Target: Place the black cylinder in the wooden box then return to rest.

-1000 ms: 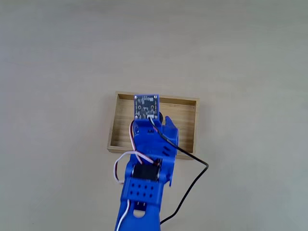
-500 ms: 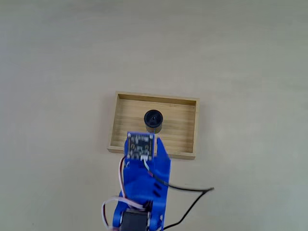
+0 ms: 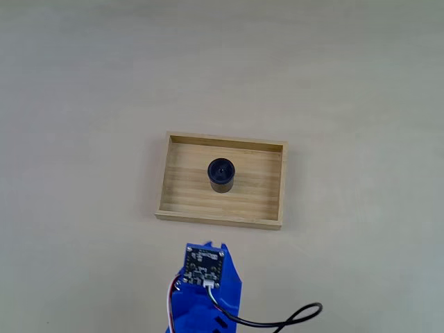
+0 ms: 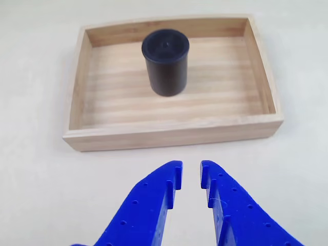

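The black cylinder (image 3: pixel 221 173) stands upright near the middle of the wooden box (image 3: pixel 219 219) in the fixed view. In the other view the cylinder (image 4: pixel 165 61) rests on the box's plank floor, behind the near wall of the box (image 4: pixel 174 134). My blue gripper (image 4: pixel 189 171) sits in front of that near wall, outside the box, and holds nothing. Its fingertips are slightly apart with a narrow gap between them. In the fixed view the gripper (image 3: pixel 207 247) is below the box, mostly hidden under a small circuit board (image 3: pixel 205 267).
The box lies on a plain pale tabletop (image 3: pixel 83 104) with free room on every side. A black cable (image 3: pixel 291 318) loops out to the right of the arm near the bottom edge of the fixed view.
The arm has pulled back from over the box toward the bottom of the fixed view. The cylinder, covered by the arm a second ago, now stands exposed in the box.
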Robot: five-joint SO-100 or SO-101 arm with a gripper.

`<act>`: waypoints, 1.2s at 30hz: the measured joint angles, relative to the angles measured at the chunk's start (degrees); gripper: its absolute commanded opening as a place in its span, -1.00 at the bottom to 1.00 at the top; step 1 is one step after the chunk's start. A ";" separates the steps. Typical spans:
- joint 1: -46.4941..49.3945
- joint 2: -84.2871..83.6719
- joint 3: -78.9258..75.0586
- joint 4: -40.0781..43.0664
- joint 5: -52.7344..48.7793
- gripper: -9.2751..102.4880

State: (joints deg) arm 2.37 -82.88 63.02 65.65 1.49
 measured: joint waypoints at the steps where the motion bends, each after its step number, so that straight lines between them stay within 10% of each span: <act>1: 0.35 -1.05 0.70 1.05 -0.53 -0.84; 36: 1.58 -10.37 26.54 11.43 -6.33 -0.84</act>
State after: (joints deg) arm 3.96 -93.25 89.56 77.08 -4.83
